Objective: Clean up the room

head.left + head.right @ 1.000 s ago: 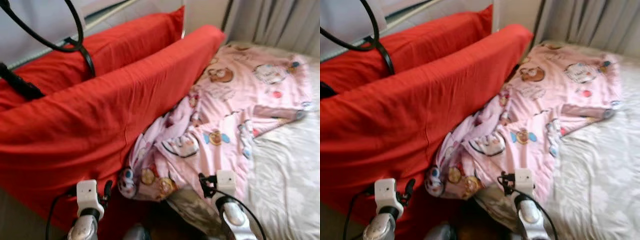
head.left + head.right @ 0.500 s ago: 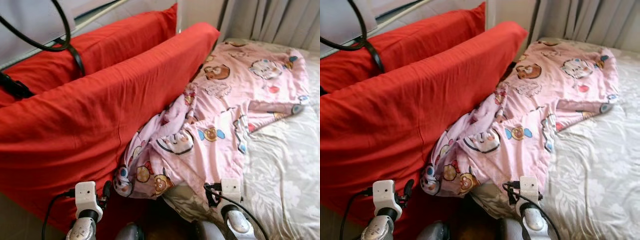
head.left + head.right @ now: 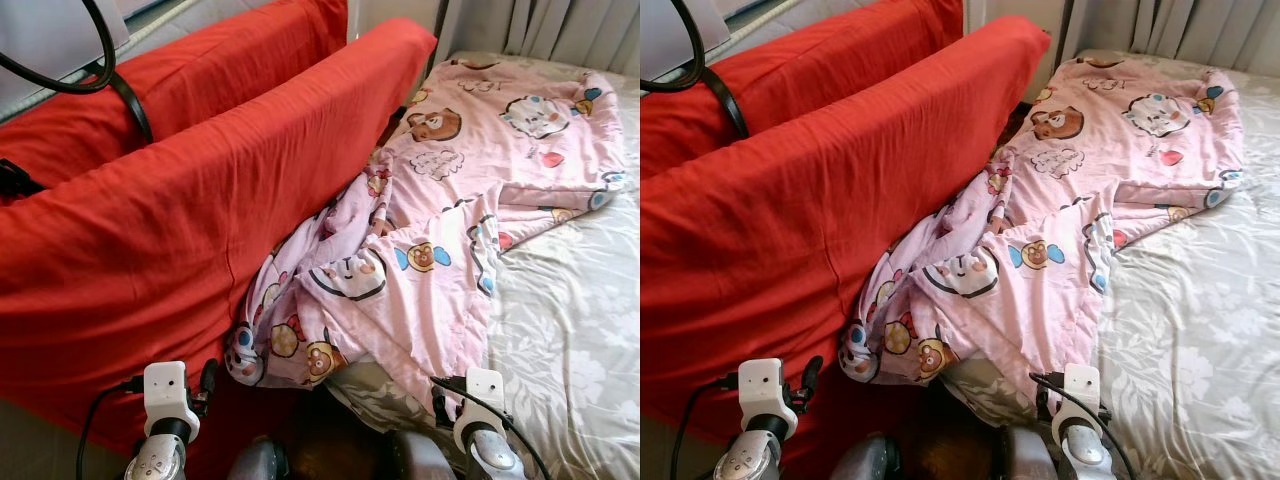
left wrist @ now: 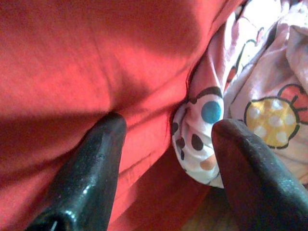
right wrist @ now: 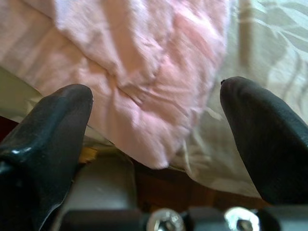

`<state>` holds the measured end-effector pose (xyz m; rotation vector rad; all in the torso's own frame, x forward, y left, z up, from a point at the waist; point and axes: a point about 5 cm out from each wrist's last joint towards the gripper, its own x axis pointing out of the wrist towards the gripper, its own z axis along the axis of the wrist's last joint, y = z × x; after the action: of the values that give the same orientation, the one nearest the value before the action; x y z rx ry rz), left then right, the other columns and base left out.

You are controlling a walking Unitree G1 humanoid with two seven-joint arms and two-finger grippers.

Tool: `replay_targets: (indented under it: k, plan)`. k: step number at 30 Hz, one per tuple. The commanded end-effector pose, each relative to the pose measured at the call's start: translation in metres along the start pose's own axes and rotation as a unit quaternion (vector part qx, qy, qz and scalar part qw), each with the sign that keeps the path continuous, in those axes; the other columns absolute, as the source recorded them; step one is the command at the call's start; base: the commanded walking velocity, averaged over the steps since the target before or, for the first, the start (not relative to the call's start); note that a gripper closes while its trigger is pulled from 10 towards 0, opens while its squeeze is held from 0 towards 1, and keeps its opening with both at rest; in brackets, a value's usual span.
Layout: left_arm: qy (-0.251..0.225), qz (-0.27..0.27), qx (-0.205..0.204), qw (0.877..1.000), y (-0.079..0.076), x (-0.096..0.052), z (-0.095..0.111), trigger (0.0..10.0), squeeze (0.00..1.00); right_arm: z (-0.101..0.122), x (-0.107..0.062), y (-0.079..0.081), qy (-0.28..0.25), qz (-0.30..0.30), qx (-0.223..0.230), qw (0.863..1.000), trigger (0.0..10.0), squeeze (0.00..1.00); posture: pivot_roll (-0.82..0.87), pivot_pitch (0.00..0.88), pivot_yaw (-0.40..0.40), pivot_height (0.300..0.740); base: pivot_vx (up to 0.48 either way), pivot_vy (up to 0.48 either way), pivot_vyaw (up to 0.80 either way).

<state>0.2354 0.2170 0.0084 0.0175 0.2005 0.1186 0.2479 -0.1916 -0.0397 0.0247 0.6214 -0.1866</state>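
A pink cartoon-print blanket (image 3: pixel 440 200) lies rumpled across the bed, its lower corner (image 3: pixel 285 345) bunched against a large red cushion (image 3: pixel 170 230). My left gripper (image 4: pixel 166 159) is open, low at the near edge, facing the seam between the red cushion (image 4: pixel 72 62) and the blanket's spotted corner (image 4: pixel 202 139). My right gripper (image 5: pixel 156 120) is open too, hovering over the blanket's pink hem (image 5: pixel 144 77) where it meets the floral bedsheet (image 5: pixel 269 53). Both wrists (image 3: pixel 165 400) (image 3: pixel 482 405) show at the bottom of the head views.
A second red cushion (image 3: pixel 200 60) leans behind the first. Black cables (image 3: pixel 120 90) loop over the cushions at the upper left. Pale floral bedsheet (image 3: pixel 570 330) covers the bed on the right. Grey curtains (image 3: pixel 560 25) hang at the back.
The camera has tilted and steadied, so the picture is sharper. My right wrist now sits lower and further right in the head view, at the blanket's hem.
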Motion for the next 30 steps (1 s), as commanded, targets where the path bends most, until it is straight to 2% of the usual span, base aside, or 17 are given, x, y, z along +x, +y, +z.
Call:
replay_targets:
  k: [1,2,3,14,20,30]
  plan:
    - [0.000,0.004,0.004,1.000,0.006,0.000,0.003,10.0,0.00,-0.007,-0.001,-0.002,0.021,-0.002,-0.002,1.000,10.0,0.91,0.03,0.219,0.078,0.645,0.000,0.000,0.00]
    - [-0.002,0.003,0.004,1.000,0.005,0.001,0.005,10.0,0.00,-0.006,-0.001,-0.003,0.021,-0.002,-0.004,1.000,10.0,0.91,0.03,0.219,0.078,0.645,0.000,0.000,0.00]
    - [-0.008,0.001,0.004,1.000,0.005,0.001,0.008,10.0,0.00,-0.001,0.001,-0.006,0.017,-0.010,-0.005,1.000,10.0,0.00,0.03,0.238,0.081,0.645,0.000,0.000,0.00]
    - [-0.018,-0.005,0.006,1.000,0.003,-0.015,0.016,10.0,0.00,0.020,0.008,-0.007,-0.005,-0.013,0.003,1.000,10.0,0.00,0.06,0.335,0.076,0.645,0.000,0.000,0.00]
    - [-0.026,-0.003,0.008,1.000,0.004,-0.020,0.023,10.0,0.00,0.022,0.009,-0.001,0.003,-0.006,-0.007,1.000,10.0,0.00,0.08,0.355,0.085,0.645,0.000,0.000,0.00]
    - [-0.030,-0.018,0.022,0.999,0.000,-0.022,0.034,10.0,0.00,0.022,0.011,-0.003,0.028,-0.020,-0.013,0.999,10.0,0.00,0.11,0.370,0.097,0.645,0.000,0.000,0.00]
